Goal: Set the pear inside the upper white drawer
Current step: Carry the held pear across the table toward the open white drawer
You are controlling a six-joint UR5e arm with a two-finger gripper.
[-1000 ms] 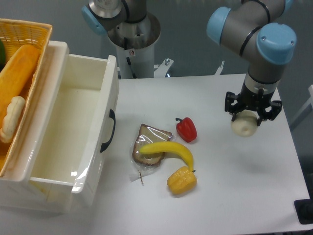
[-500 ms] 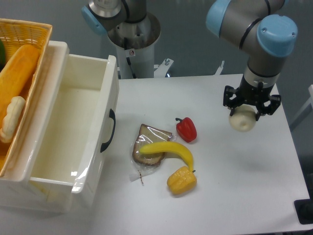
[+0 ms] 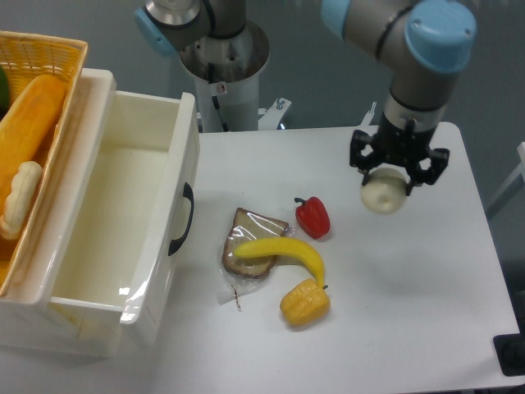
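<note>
Two black fingers (image 3: 358,156) of my gripper (image 3: 399,167) are clamped on the pear (image 3: 383,194), which hangs below them, raised off the table (image 3: 426,312); its faint shadow lies on the white surface lower down. I see the pale rounded bottom of the fruit but not its stem, which is hidden up in the gripper. The arm's grey wrist with its blue cap rises above it toward the top of the view.

Just left of the pear and lower, on the table, sits a red pepper (image 3: 312,217). Beyond that, nearer the front edge, a yellow banana (image 3: 283,250) lies across a slice of brown bread in clear wrap (image 3: 251,240), and a yellow bell pepper (image 3: 304,302) rests just beside the banana's right end.

Well apart from the pear, at the left side, the upper white drawer (image 3: 156,271) stands pulled open, its inside visible, with the black curved handle (image 3: 185,217) on the front facing the fruit. Touching its far left rim is a yellow wicker basket (image 3: 64,82) holding a long orange loaf (image 3: 29,123) and a smaller pale piece (image 3: 20,197).
</note>
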